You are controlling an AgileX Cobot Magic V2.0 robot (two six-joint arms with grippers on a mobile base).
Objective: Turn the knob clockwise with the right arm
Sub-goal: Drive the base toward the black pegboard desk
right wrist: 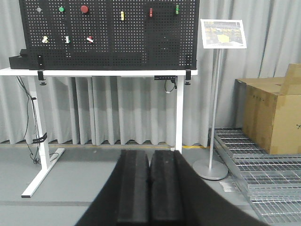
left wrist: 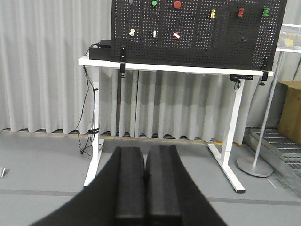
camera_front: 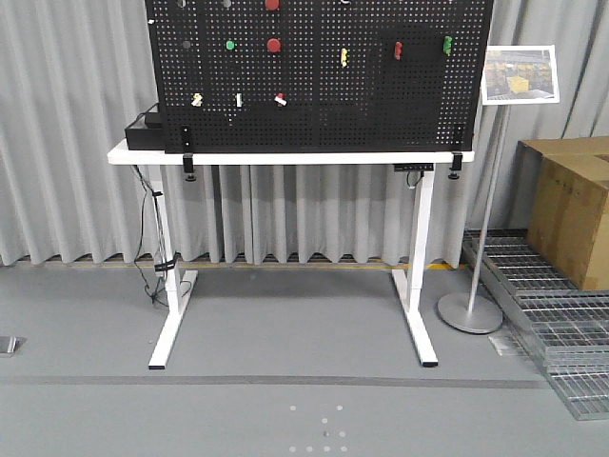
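A black pegboard (camera_front: 324,105) stands upright on a white table (camera_front: 285,157) across the room. It carries small fixtures: a round red knob (camera_front: 273,45), a green button (camera_front: 229,44), and yellow, white and red switches. The left wrist view shows the same red knob (left wrist: 177,4) high up, and it sits at the upper left in the right wrist view (right wrist: 84,9). My left gripper (left wrist: 145,153) is shut with nothing in it. My right gripper (right wrist: 149,155) is shut and empty too. Both hang over grey floor, far short of the board. Neither arm shows in the exterior view.
A sign stand (camera_front: 485,219) with a round base stands right of the table. Further right are a cardboard box (camera_front: 571,209) and metal floor grates (camera_front: 561,333). A black box (camera_front: 143,133) sits on the table's left end, with cables (camera_front: 152,257) hanging by the leg.
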